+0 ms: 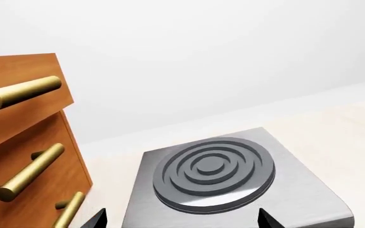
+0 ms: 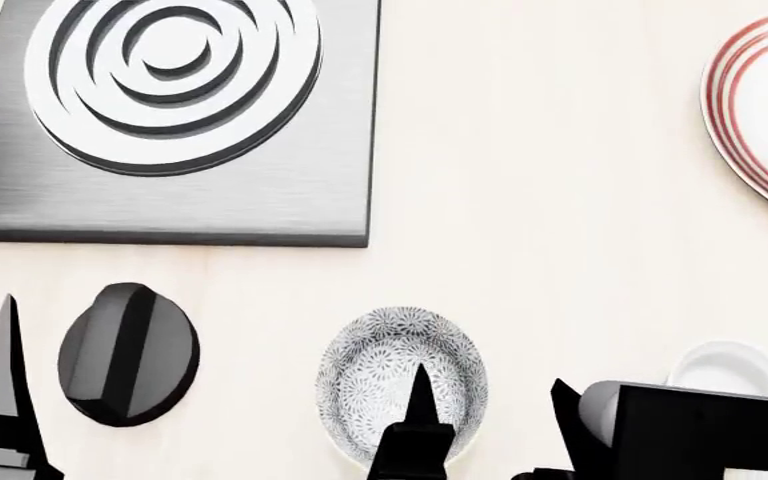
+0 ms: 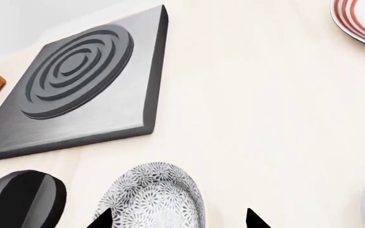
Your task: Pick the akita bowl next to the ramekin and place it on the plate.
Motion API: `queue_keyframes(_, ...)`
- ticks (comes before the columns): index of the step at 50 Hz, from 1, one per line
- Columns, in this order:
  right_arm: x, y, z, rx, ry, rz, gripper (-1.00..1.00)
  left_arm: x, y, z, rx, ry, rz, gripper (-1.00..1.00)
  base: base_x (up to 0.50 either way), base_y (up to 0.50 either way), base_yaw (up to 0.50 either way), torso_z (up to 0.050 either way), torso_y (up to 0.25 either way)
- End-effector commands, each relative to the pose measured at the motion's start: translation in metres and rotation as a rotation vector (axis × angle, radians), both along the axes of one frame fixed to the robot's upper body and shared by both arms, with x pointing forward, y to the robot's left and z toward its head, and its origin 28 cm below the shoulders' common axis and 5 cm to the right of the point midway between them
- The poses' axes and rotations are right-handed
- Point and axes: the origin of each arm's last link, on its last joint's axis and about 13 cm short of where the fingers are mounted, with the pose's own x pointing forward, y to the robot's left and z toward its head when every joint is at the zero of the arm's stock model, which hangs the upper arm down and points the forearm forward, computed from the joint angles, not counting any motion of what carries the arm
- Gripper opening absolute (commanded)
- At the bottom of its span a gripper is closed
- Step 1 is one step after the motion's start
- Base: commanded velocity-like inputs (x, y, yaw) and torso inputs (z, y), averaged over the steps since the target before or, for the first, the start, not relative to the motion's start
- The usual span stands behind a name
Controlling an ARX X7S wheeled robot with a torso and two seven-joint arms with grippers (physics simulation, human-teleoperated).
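Akita bowl (image 2: 402, 385) — under the spread right claw (image 2: 491, 405), untouched

In the head view the right gripper (image 2: 491, 425), black and angular, enters from the lower edge with its jaws spread apart: one slim pointed finger (image 2: 419, 405) rises at the left, the other, a broader dark wedge (image 2: 568, 415), stands to its right against the blocky black wrist housing (image 2: 704, 435). In the right wrist view only the two dark fingertips (image 3: 101, 219) show at the frame edge, well apart. The left gripper's tall black pointed finger (image 2: 1, 395) stands at the head view's far lower left; its second finger is out of frame there. The left wrist view shows two dark fingertips (image 1: 95, 219) set wide apart
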Motion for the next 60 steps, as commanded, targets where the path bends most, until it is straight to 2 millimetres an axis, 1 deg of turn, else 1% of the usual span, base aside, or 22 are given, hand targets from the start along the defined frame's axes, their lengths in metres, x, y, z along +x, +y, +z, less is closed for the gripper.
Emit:
queue_keyframes(1, 0.005, 0.001, -0.002, 0.03, -0.019, 0.011, 1.0, 0.0, 0.002, 0.0, -0.018, 0.023, -0.012, 1.0, 0.0, 0.0, 0.0, 0.0, 0.0)
queue_keyframes(39, 0.016, -0.002, -0.012, 0.058, 0.016, -0.004, 1.0, -0.001, 0.003, -0.001, -0.018, 0.027, -0.01, 1.0, 0.0, 0.0, 0.0, 0.0, 0.0)
queue_keyframes(60, 0.021, 0.0, -0.017, 0.065, 0.032, 0.01, 1.0, -0.001, 0.003, -0.002, -0.017, 0.029, -0.009, 1.0, 0.0, 0.0, 0.0, 0.0, 0.0)
